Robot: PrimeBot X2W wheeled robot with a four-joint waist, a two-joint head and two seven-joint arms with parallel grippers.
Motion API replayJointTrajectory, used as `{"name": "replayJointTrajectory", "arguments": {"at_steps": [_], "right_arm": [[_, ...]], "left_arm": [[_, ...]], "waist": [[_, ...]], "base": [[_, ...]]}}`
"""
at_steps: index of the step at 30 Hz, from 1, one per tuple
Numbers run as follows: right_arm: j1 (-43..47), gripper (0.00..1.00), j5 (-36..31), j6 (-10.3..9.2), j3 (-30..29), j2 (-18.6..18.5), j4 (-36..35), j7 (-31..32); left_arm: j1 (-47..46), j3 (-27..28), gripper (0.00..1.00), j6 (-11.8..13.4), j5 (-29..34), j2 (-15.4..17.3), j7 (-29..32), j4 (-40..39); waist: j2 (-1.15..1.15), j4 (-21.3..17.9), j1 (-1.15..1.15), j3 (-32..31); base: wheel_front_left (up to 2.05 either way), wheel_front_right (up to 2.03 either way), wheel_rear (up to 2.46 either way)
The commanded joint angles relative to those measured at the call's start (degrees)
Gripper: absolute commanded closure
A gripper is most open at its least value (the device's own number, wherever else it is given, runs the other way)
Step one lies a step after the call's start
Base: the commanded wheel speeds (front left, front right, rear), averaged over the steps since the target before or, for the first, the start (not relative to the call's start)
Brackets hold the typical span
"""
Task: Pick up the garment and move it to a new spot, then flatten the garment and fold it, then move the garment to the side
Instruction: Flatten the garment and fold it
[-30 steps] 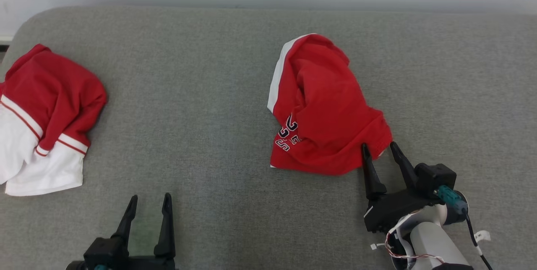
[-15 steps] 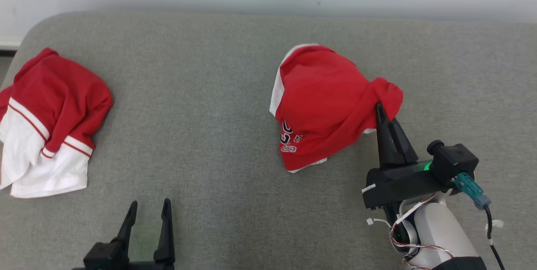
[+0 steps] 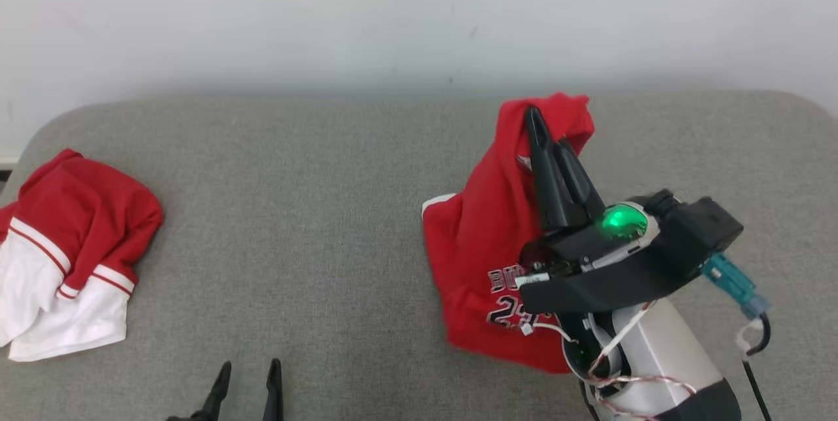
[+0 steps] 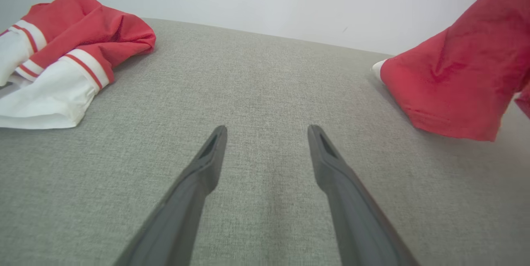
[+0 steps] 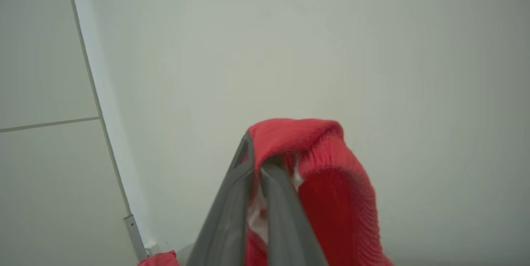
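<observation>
Right gripper (image 3: 547,126) is up off the grey fabric-covered worktop (image 3: 294,211) with its two dark fingers pinched tight together, and clamped between them is a bunched fold of the red garment (image 3: 484,237). The cloth drapes over the fingertips and hangs down the left side of the arm. You can see the dark lettering and numbers on the hanging panel, partly hidden behind the wrist, and a white-trimmed corner pokes out at its left edge. From the right wrist view the gripper (image 5: 258,150) shows the same thing: fingers closed, red ribbed fabric (image 5: 331,183) folded over the top with a bit of white inside, pale wall behind. A green light (image 3: 619,219) glows on the wrist (bright one, too), with a blue connector (image 3: 730,280) off to the side. The garment's lower edge (image 4: 455,84) reaches down towards the worktop; whether it rests there or hangs just clear, I can't tell. Left gripper (image 3: 250,364) sits low at the near edge, fingers spread wide (image 4: 268,127), nothing between them, just bare grey cloth. Far off on the left side lies a second crumpled garment (image 3: 72,237), red with white bands, well apart from everything else.
</observation>
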Motion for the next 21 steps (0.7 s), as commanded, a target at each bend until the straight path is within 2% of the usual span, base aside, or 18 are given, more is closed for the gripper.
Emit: {"name": "replayJointTrajectory", "arguments": {"at_steps": [1, 4, 7, 10, 11, 13, 15, 17, 21], "right_arm": [[-0.93, 1.0, 3.69, -0.13, 0.41, 0.06, -0.17, 0.0], [-2.4, 1.0, 5.74, -0.13, 0.55, 0.08, 1.68, 0.01], [-2.7, 1.0, 4.26, -0.13, -1.3, 0.02, 8.74, 0.0], [-3.99, 1.0, -0.67, -0.13, -4.45, 0.01, 18.9, -0.01], [-3.99, 1.0, -0.67, -0.13, -4.45, 0.01, 18.9, -0.01], [-4.63, 1.0, -5.29, -0.12, -7.49, 0.07, 26.63, -0.01], [-5.85, 0.0, -10.44, -0.13, -10.44, 0.09, 32.31, -0.04], [-6.35, 0.0, -13.68, -0.12, -13.66, 0.03, 35.56, -0.02], [-4.93, 0.0, -17.18, -0.13, -18.01, 0.05, 35.37, -0.01]], "left_arm": [[1.08, -0.24, 0.0, -0.01, -0.14, -0.04, -0.2, 0.42], [1.68, -0.88, 0.0, -0.26, -0.22, -0.05, -0.2, 1.18], [1.6, -1.52, 0.0, -0.44, -0.4, -0.05, -0.2, 1.59], [1.22, -2.57, 0.0, -0.44, -0.52, -0.04, -0.2, 1.71], [1.22, -2.57, 0.0, -0.44, -0.52, -0.04, -0.2, 1.71], [0.87, -3.31, 0.0, -0.4, -0.7, -0.04, -0.2, 1.69], [0.47, -3.88, 0.0, -0.44, -1.01, -0.05, -0.2, 1.81], [0.17, -4.24, 0.0, -0.46, -1.16, -0.04, -0.2, 1.78], [0.01, -4.71, 0.0, -0.5, -1.04, -0.05, -0.2, 1.36]], "waist": [[0.0, -0.22, 0.01, -1.75], [0.0, 1.1, 0.01, -1.82], [0.0, 2.69, 0.01, -1.56], [0.0, 3.9, 0.01, -1.05], [0.0, 3.9, 0.01, -1.05], [0.0, 4.46, 0.01, -0.7], [0.0, 4.69, 0.01, -0.44], [0.0, 4.58, 0.01, -0.23], [0.0, 3.1, 0.01, -0.39]], "base": [[0.0, 0.0, 0.0], [0.0, 0.0, 0.0], [0.0, 0.0, 0.0], [0.0, 0.0, 0.0], [0.0, 0.0, 0.0], [0.0, 0.0, 0.0], [0.0, 0.0, 0.0], [0.0, 0.0, 0.0], [0.0, 0.0, 0.0]]}}
